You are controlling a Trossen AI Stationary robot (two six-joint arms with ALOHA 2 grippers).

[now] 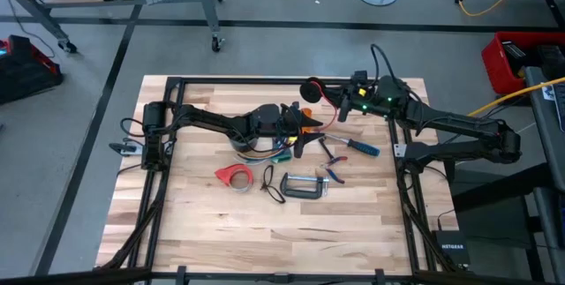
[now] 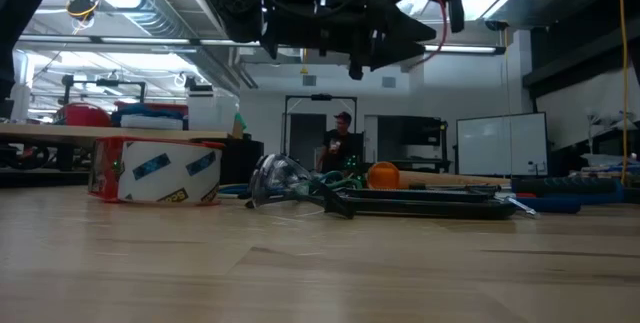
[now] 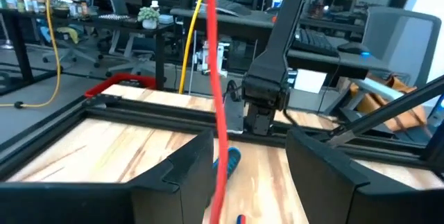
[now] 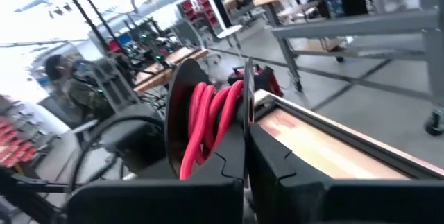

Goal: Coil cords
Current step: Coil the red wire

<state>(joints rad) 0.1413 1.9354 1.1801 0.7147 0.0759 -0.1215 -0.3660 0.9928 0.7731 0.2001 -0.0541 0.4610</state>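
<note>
Two arms meet over the far middle of the table point(image 1: 265, 241); going left to right in the high view: left arm reaches in from the left edge, left gripper point(image 1: 305, 126) raised above the boards; its wrist view shows the fingers point(image 3: 177, 175) spread wide with one red strand of the cords point(image 3: 216, 113) hanging through the gap, touching neither finger as far as can be told; below that gripper a loose bunch of the cords point(image 1: 269, 151) in orange, green and blue lies on the wood; red tape dispenser point(image 1: 233, 176) sits nearer the front, left of centre; thin black loop point(image 1: 269, 183) just beside it; grey C-clamp point(image 1: 305, 186) next; red-handled pliers point(image 1: 332, 154) and blue-handled screwdriver point(image 1: 362, 146) right of centre; right arm comes in from the right edge, right gripper point(image 1: 311, 89) near the far rail, just beyond the left gripper; right wrist view shows its fingers point(image 4: 208, 148) closed on the rim of a black spool wound with red cord; low view: both grippers off the table, dispenser point(image 2: 155, 171) at left, person point(image 2: 340, 143) standing in the room behind.
</note>
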